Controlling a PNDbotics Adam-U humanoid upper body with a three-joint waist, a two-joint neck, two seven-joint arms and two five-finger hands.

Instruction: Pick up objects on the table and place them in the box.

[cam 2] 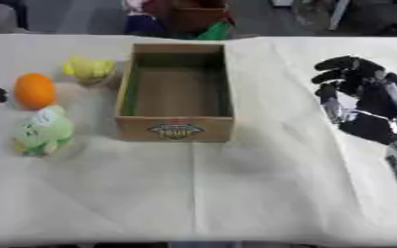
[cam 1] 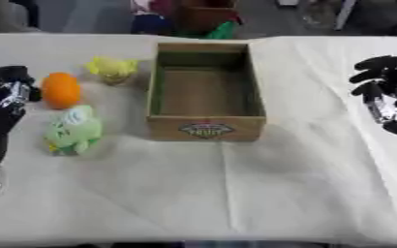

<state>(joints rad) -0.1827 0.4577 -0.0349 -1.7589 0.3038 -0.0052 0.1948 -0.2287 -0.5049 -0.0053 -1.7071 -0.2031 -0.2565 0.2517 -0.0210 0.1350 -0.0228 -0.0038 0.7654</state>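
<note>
A brown cardboard box (cam 1: 205, 127) stands open and empty at the table's middle, a label on its near wall. Left of it lie three things: a yellow plush toy (cam 1: 111, 69) farthest back, an orange ball-like thing (cam 1: 61, 90) in the middle, and a green plush toy (cam 1: 73, 131) nearest. My left hand (cam 1: 7, 92) hovers at the left edge beside the orange thing, holding nothing, its fingers hard to make out. My right hand (cam 2: 358, 99) hangs at the right, well clear of the box, with fingers relaxed and nothing in it.
A pale cloth (cam 1: 236, 193) covers the table; its near half is bare. Beyond the far edge stand a brown box (cam 1: 204, 14) and some coloured clutter (cam 1: 223, 31).
</note>
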